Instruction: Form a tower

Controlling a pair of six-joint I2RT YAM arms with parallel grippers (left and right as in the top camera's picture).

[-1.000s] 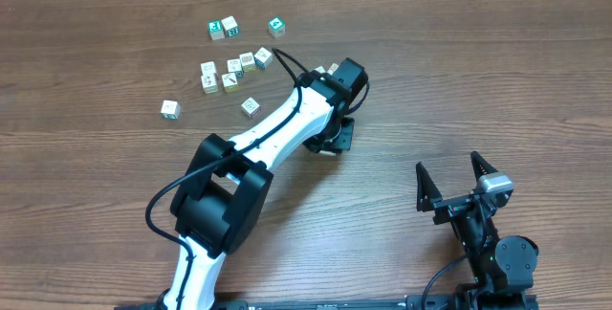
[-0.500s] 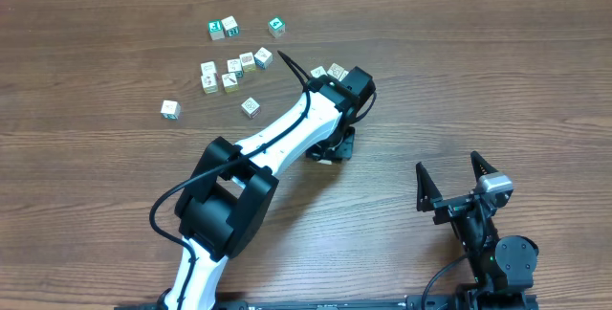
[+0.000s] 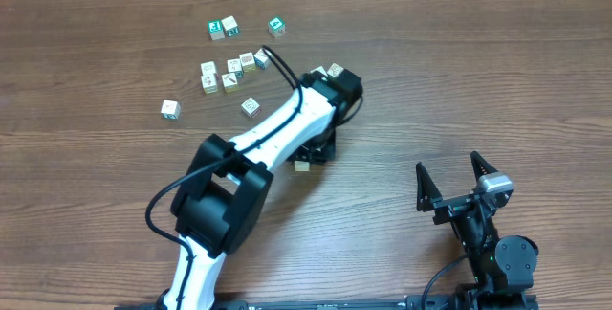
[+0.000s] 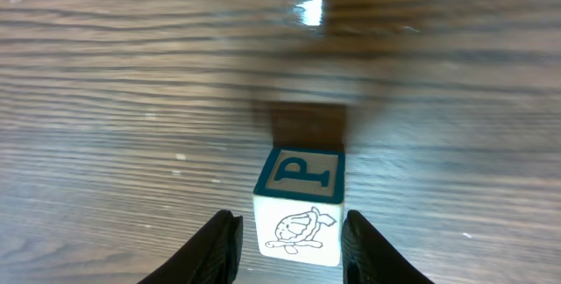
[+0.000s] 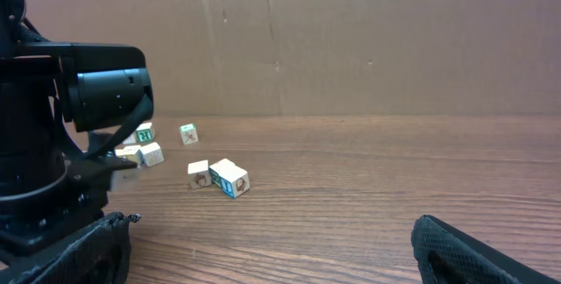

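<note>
Overhead — left arm (image 3: pixel 277 128) stretched forward, left tool (image 4: pixel 292 236) pointing down — straddling cube (image 4: pixel 298 203).

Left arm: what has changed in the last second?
The left gripper swung right, then back left and slightly toward its base, carrying the P cube. That cube now sits on the table, and the jaws have begun to part: a gap shows beside one finger. Unchanged: the right gripper, open and parked, and the loose cubes on the far side.
</note>
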